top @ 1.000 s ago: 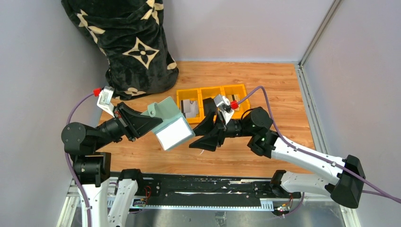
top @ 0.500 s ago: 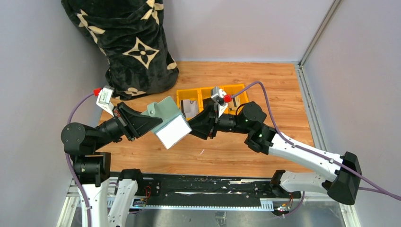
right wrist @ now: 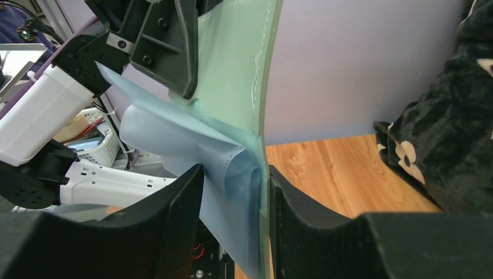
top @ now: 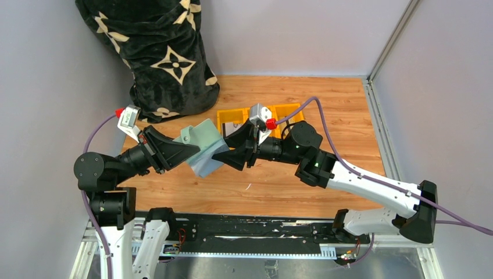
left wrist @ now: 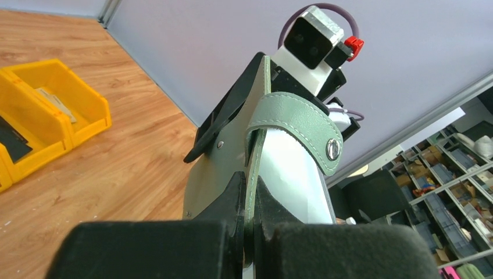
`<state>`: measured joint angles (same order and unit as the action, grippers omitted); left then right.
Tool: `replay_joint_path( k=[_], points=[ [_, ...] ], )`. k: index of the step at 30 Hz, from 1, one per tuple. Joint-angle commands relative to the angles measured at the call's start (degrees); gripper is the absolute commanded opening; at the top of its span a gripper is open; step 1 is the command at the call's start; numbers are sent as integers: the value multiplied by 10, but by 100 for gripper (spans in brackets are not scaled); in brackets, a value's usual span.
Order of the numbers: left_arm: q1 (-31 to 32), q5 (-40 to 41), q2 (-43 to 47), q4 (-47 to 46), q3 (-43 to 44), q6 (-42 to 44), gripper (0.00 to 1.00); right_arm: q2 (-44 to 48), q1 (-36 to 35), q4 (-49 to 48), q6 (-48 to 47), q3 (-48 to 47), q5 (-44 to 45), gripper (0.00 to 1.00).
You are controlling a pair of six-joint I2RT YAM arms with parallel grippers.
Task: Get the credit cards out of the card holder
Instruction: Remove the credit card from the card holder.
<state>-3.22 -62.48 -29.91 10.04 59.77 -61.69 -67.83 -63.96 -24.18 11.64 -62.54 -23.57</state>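
One card holder [top: 204, 138], one yellow tray [top: 224, 116] (three compartments).

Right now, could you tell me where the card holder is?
Top view, left of centre: the card holder is held aloft by the left tool, the right tool at its free edge, near the yellow tray.

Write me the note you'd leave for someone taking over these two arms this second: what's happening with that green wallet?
Left gripper: shut on the card holder, holding it off the table.
Right gripper: jaws apart astride the clear sleeves, not visibly pinching.
Done: a pale card lies in the yellow tray.
Left: a white face shows inside the holder, likely a card to pull; how many remain cannot be told.
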Motion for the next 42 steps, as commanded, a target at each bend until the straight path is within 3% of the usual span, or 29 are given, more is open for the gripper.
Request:
replay_joint_path(
  k=[1, 13, 17, 20, 23, 25, 29, 35, 42],
  points=[
    [2, -27, 2, -16, 6, -22, 0, -4, -7, -30, -20, -28, 17, 48],
    [2, -46, 5, -54, -7, -55, 0, -32, -5, -121, 64, -34, -33, 49],
    [1, -42, 6, -31, 0, -19, 0, -32, 11, -146, 126, -30, -68, 29],
    [1, -21, -2, 48, 33, 69, 19, -24, 36, -179, 191, -9, -94, 12],
    [1, -6, -14, 86, 66, 125, 58, -6, 54, -189, 228, 17, -97, 0],
    [1, -4, -21, 122, 92, 164, 76, 8, 64, -173, 241, 28, -90, 0],
    [2, -23, -17, 146, 98, 194, 91, 22, 74, -140, 263, 23, -78, 0],
    [1, -31, 37, 124, 37, 231, 87, 2, 75, -141, 320, -13, -102, 0],
    [1, 18, 37, 133, 42, 255, 66, -42, 67, -150, 368, -50, -164, 0]
  ],
)
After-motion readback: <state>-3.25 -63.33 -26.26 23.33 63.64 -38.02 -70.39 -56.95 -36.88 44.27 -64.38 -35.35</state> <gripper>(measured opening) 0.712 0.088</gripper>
